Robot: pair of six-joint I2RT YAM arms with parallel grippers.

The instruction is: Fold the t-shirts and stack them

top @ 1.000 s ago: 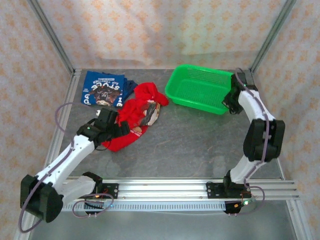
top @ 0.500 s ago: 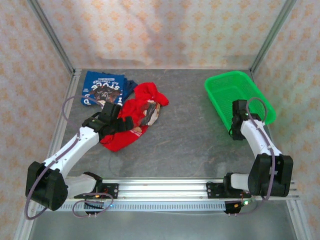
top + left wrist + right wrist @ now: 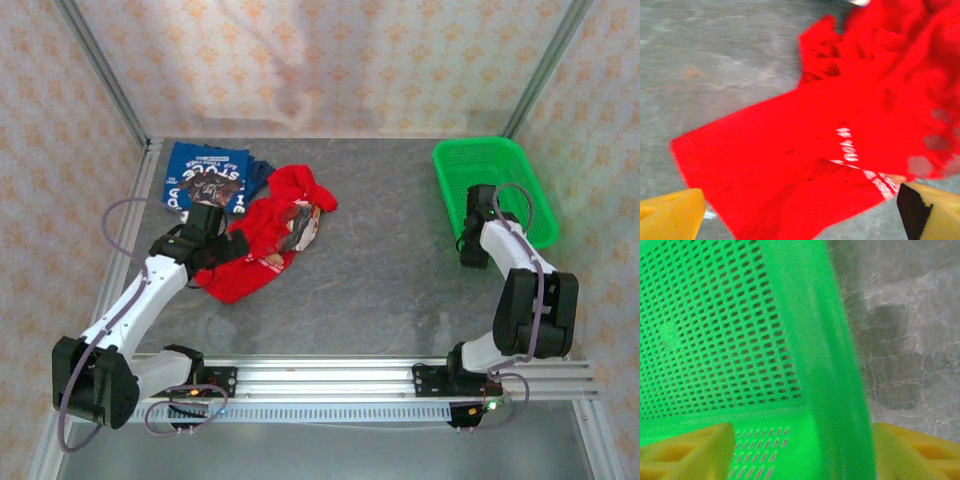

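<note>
My left jaws hung open over the red t-shirt [image 3: 790,165], right jaws slack astride the basket [image 3: 840,365] wall, so I figured: pinch the flat corner.

The left arm [image 3: 128,305] and right arm [image 3: 506,256] are built of smooth white links joined by chunky black housings, each trailed by a thin purplish cable [image 3: 108,230] in loose loops, and tipped with bright yellow wedge-shaped fingers [image 3: 670,216].
</note>
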